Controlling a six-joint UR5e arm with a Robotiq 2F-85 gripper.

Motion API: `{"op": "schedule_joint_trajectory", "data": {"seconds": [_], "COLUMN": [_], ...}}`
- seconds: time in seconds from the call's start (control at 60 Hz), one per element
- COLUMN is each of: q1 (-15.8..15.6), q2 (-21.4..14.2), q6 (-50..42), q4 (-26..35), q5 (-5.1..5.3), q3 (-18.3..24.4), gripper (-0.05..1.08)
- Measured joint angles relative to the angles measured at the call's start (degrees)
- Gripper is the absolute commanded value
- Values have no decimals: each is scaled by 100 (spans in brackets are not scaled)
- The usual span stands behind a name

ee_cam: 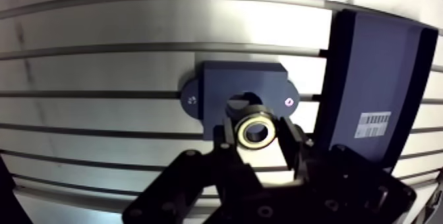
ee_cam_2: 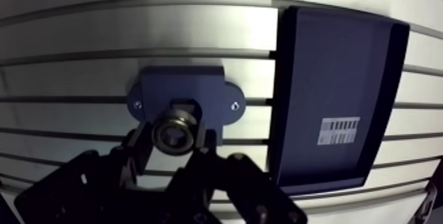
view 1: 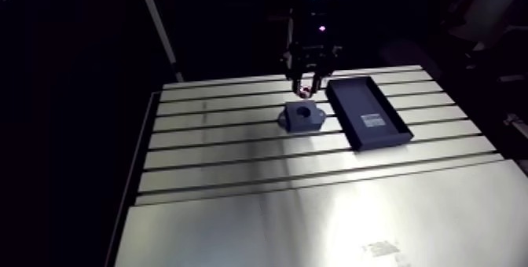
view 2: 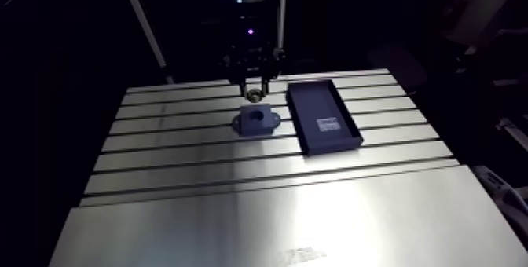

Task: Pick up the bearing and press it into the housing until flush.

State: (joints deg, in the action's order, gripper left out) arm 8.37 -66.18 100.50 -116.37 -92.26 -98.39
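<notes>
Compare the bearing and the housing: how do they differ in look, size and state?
The bearing is a small, shiny metal ring; the housing is a larger dark block with two side ears. The bearing is clamped in the gripper; the housing sits free on the table. Both have a round central hole.

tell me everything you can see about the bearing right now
The bearing is a small round ring, metallic with a pale, slightly brassy shine and a dark centre hole. It is pinched at its sides between the two black fingers of the gripper, its flat face turned toward the wrist camera. It hangs just over the recess of the dark blue housing and, in the arm view, seems not yet seated in it. Only the fingers appear to touch it.
</notes>
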Motion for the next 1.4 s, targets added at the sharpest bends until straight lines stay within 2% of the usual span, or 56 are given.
{"op": "schedule_joint_trajectory", "data": {"seconds": [1.4], "q1": [4], "q2": [166], "q6": [48], "q4": [-579], "q5": [10], "q3": [-402], "gripper": [66]}}
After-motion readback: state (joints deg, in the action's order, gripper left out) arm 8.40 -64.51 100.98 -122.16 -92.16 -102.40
